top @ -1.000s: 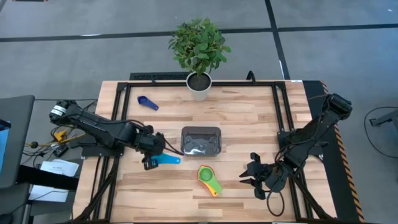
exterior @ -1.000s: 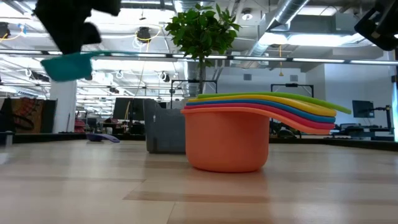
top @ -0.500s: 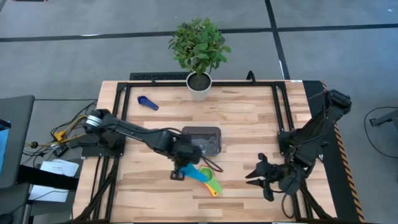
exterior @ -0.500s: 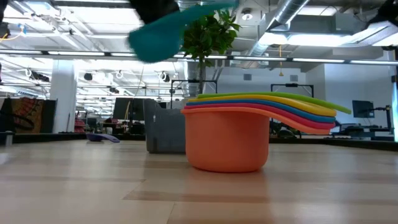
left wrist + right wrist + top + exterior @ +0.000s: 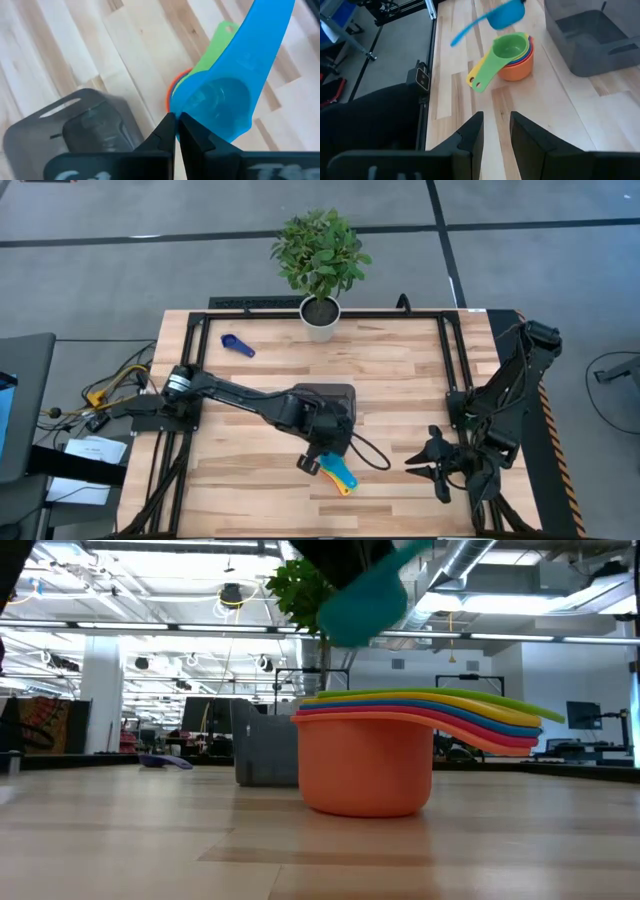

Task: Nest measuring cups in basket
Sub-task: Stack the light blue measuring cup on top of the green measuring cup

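Right tool (image 5: 437, 470): near the front right of the tabletop (image 5: 400, 395), well apart from the cups; its fingers (image 5: 470, 135) stand parted with nothing between them; bare wood shows through the gap in the right wrist view
Nested stack (image 5: 365, 765): orange cup at the bottom, standing upright on the tabletop in front of the basket; red, blue, yellow and green rims layered inside it, green on top; the handles fan out together to one side, the green handle (image 5: 485, 77) lying over the yellow one
Light blue cup (image 5: 215, 107): held in the air just above the stack, not touching it; bowl over the stack's bowls in the left wrist view, handle pointing away from the tool; tilted in the low view (image 5: 365, 605)
Left tool (image 5: 318, 460): reached across from the left side to the middle front of the tabletop, over the stack; fingers (image 5: 167, 131) pressed together on the rim of the light blue cup, gripping it
Basket (image 5: 325, 402): dark grey, shiny, sitting mid-tabletop just behind the stack, partly covered by the left arm in the high view; nothing seen inside it in the right wrist view (image 5: 590, 37)
Dark blue cup (image 5: 236, 345): lying alone toward the far left of the tabletop, well apart from the rest
Plant pot (image 5: 320, 318): white, with a leafy green plant, at the far edge of the tabletop in the middle
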`<action>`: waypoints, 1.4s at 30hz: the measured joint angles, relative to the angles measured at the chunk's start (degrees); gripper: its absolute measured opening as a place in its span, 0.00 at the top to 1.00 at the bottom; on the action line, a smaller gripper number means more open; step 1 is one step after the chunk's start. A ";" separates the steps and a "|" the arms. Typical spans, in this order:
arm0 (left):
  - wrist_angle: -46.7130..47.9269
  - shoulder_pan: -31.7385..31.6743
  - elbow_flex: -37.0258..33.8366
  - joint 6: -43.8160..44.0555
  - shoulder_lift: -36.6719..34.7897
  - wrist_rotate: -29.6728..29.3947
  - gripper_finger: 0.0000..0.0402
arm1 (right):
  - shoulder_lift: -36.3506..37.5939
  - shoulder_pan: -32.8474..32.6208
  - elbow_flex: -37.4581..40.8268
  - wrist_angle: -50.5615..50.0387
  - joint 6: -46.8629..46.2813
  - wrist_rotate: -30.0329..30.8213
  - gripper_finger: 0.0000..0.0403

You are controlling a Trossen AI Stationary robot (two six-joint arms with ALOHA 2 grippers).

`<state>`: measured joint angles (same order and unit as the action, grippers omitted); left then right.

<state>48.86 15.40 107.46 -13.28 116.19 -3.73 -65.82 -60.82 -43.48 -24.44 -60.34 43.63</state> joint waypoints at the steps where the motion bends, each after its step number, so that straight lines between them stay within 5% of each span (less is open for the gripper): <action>1: -0.38 0.00 0.00 -0.43 0.57 0.02 1.00 | -0.01 0.00 0.00 -0.04 -0.13 0.01 0.71; 30: -1.35 0.04 -0.04 2.01 6.82 5.27 0.93 | -0.23 0.71 0.02 -0.32 -0.77 0.92 0.71; 42: 8.65 1.39 6.11 8.43 6.65 4.01 0.84 | -13.48 8.36 0.04 12.49 0.43 3.30 0.71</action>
<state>57.51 16.79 113.57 -4.85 122.84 0.29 -79.30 -52.46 -43.44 -11.96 -59.91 46.93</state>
